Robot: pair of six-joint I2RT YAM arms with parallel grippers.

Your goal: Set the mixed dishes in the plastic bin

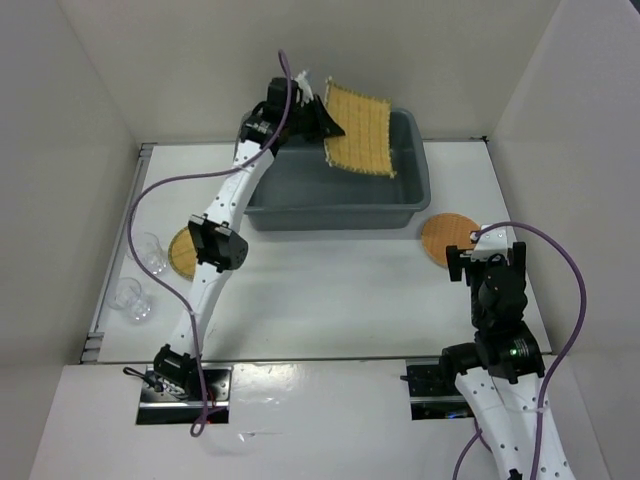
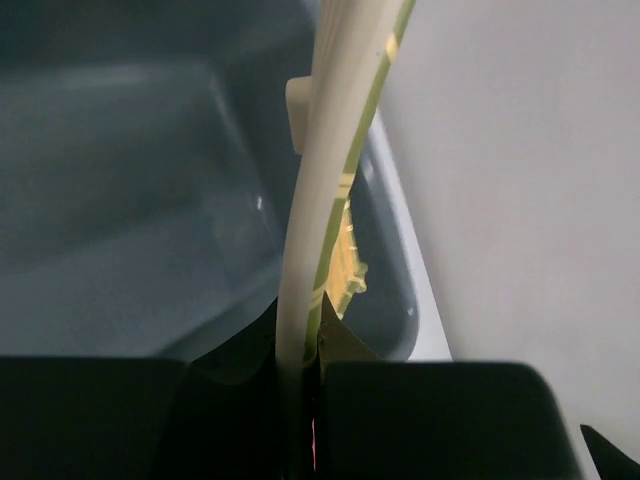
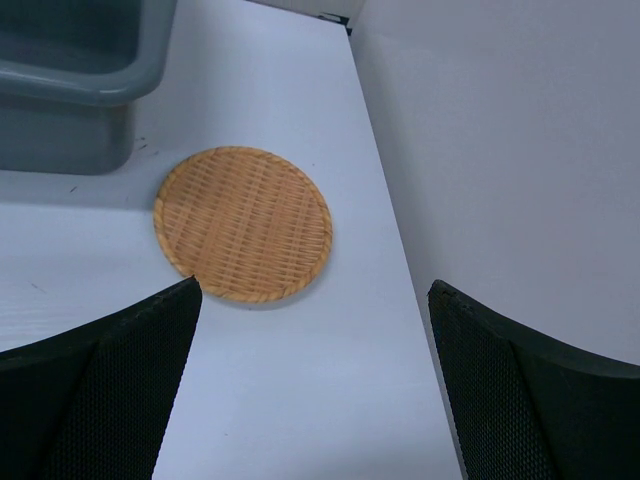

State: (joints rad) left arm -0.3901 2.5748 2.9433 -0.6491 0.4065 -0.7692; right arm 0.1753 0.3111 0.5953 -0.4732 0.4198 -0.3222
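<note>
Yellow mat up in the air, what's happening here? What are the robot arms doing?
The left arm has its jaws shut on the yellow mat and holds it tilted over the grey bin. The right arm has its jaws open, hovering by a woven plate that lies on the table beside the bin. Another plate and two clear cups sit on the left side, not yet in the bin.
</note>
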